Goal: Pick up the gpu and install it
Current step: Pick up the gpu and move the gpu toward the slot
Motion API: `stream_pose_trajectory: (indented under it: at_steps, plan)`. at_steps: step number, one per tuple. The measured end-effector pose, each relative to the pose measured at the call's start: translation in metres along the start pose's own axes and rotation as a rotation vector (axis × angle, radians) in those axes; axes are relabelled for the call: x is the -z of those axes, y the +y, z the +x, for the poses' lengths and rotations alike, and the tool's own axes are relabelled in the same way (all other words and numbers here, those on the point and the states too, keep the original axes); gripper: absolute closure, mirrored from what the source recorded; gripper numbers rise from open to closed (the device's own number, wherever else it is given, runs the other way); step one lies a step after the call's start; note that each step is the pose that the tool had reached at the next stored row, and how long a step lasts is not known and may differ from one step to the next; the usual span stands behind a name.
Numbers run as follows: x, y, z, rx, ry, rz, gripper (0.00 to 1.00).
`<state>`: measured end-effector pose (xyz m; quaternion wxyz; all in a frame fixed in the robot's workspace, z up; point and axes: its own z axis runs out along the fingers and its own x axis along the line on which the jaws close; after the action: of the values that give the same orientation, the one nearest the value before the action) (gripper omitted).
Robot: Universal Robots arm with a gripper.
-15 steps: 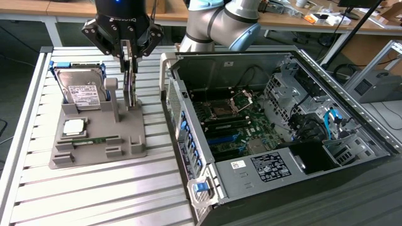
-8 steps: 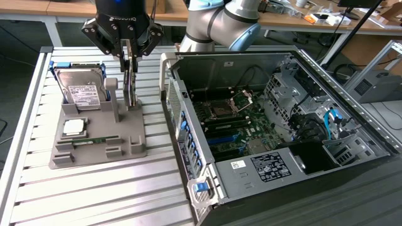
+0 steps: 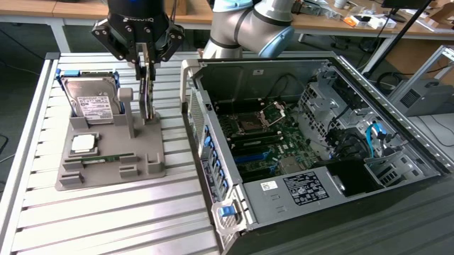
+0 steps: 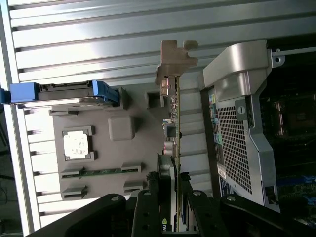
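Clamping upright gpu [image 3: 148,101] — gripper [image 3: 144,69] over grey holder [image 3: 106,170], beside open case [image 3: 248,79].

Dark gpu [image 3: 148,98], grey holder [image 3: 106,175], blue-framed silver hard drive [image 3: 92,103].

Pincer [image 3: 145,62] body: "ROBOTIQ" is showing, upside down.
Hard drive label [image 3: 93,102]: print is proving unreadable.
Power supply label [image 3: 305,189]: same.

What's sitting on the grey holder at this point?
A hard drive, a CPU, a memory stick and the gpu, upright, with the pincer closed on it. The gpu's lower edge is hidden in its slot.
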<state>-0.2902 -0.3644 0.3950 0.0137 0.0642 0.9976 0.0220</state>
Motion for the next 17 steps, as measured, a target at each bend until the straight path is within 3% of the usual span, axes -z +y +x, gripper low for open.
stream_pose_trajectory:
  at_steps: [17]
  plan:
    - [0.0035,0.0002,-0.0001,0.0,0.0,0.0,0.73]
